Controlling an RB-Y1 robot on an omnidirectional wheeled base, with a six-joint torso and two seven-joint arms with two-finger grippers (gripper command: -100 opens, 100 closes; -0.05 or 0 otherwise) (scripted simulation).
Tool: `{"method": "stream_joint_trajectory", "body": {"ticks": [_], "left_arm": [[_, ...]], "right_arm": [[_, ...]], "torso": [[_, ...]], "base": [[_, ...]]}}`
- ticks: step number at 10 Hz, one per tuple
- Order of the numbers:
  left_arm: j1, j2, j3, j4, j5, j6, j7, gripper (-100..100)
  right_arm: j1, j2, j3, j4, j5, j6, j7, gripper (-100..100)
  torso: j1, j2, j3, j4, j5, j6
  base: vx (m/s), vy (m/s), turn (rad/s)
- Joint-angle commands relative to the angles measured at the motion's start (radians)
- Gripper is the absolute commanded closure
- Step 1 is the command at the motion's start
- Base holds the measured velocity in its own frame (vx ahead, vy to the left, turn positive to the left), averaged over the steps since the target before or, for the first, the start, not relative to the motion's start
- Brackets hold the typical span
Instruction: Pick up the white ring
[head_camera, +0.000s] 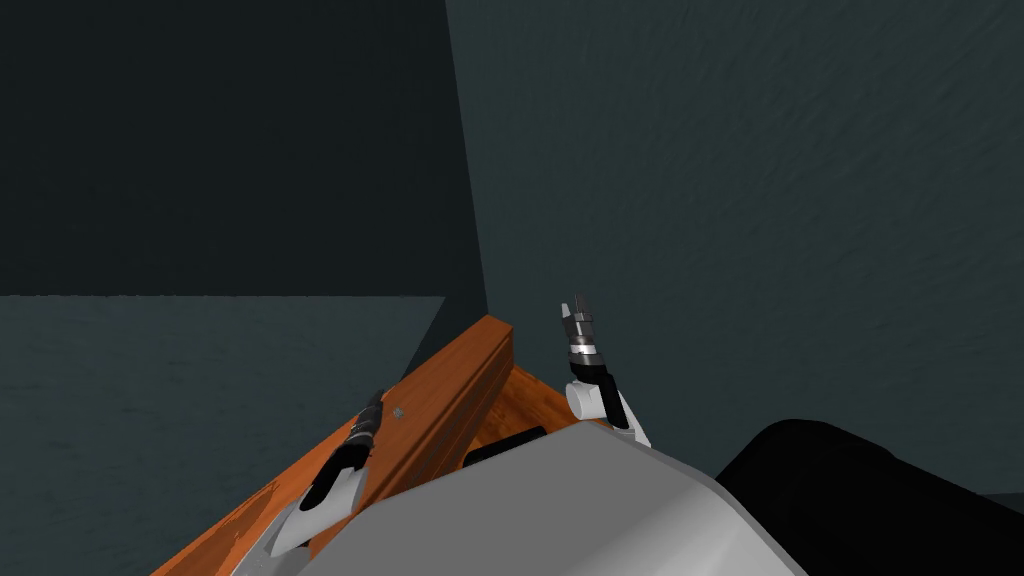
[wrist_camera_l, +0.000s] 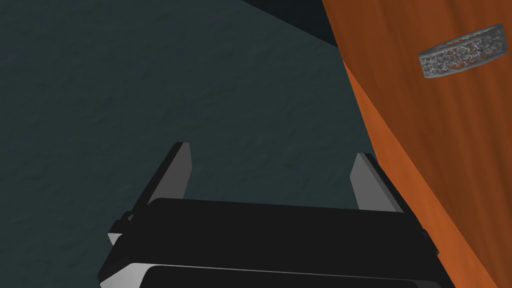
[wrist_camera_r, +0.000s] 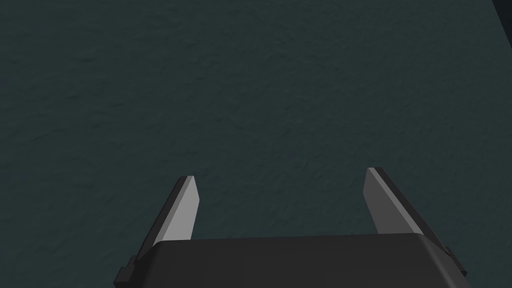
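The ring (wrist_camera_l: 465, 51) is a small grey band with a mottled, ornate surface, lying on an orange wooden top (wrist_camera_l: 425, 150). In the head view the ring (head_camera: 398, 411) is a tiny grey speck on that wooden top (head_camera: 450, 380), just right of my left gripper (head_camera: 377, 398). My left gripper (wrist_camera_l: 272, 151) is open with nothing between its fingers, and it hangs beside the wood's edge, short of the ring and off to its side. My right gripper (head_camera: 578, 305) is raised past the far side of the furniture; in its wrist view the right gripper (wrist_camera_r: 280, 175) is open and empty.
Dark grey-green floor (head_camera: 750, 200), partly in darker shadow, lies right behind the wooden furniture. A dark floor (head_camera: 150, 400) lies to the left of it. A black shape (head_camera: 870, 500) sits at the lower right.
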Motion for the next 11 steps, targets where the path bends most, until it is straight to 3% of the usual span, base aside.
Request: {"method": "stream_joint_trajectory", "body": {"ticks": [1, 5, 7, 8, 11], "left_arm": [[0.003, -0.004, 0.013, 0.009, 0.002, 0.028, -0.002, -100], [-0.054, 0.035, 0.065, 0.150, 0.027, 0.131, 0.016, -100], [-0.054, 0.035, 0.065, 0.157, 0.027, 0.131, 0.016, -100], [-0.072, 0.047, 0.082, 0.197, 0.035, 0.163, 0.022, -100], [-0.089, 0.058, 0.098, 0.243, 0.044, 0.194, 0.027, -100]], "right_arm": [[0.000, 0.000, 0.000, 0.000, 0.000, 0.000, 0.000, 0], [0.000, 0.000, 0.000, 0.000, 0.000, 0.000, 0.000, 0], [0.000, 0.000, 0.000, 0.000, 0.000, 0.000, 0.000, 0], [0.000, 0.000, 0.000, 0.000, 0.000, 0.000, 0.000, 0], [0.000, 0.000, 0.000, 0.000, 0.000, 0.000, 0.000, 0]], "torso": [[0.000, 0.000, 0.000, 0.000, 0.000, 0.000], [0.000, 0.000, 0.000, 0.000, 0.000, 0.000], [0.000, 0.001, 0.000, 0.000, 0.000, 0.000], [0.001, 0.002, 0.001, 0.000, 0.000, 0.000], [0.000, 0.000, 0.000, 0.000, 0.000, 0.000]], "base": [[0.030, -0.027, -0.021], [0.044, -0.036, -0.050], [0.023, -0.015, -0.011], [0.026, -0.016, -0.053], [0.036, -0.025, -0.042]]}}
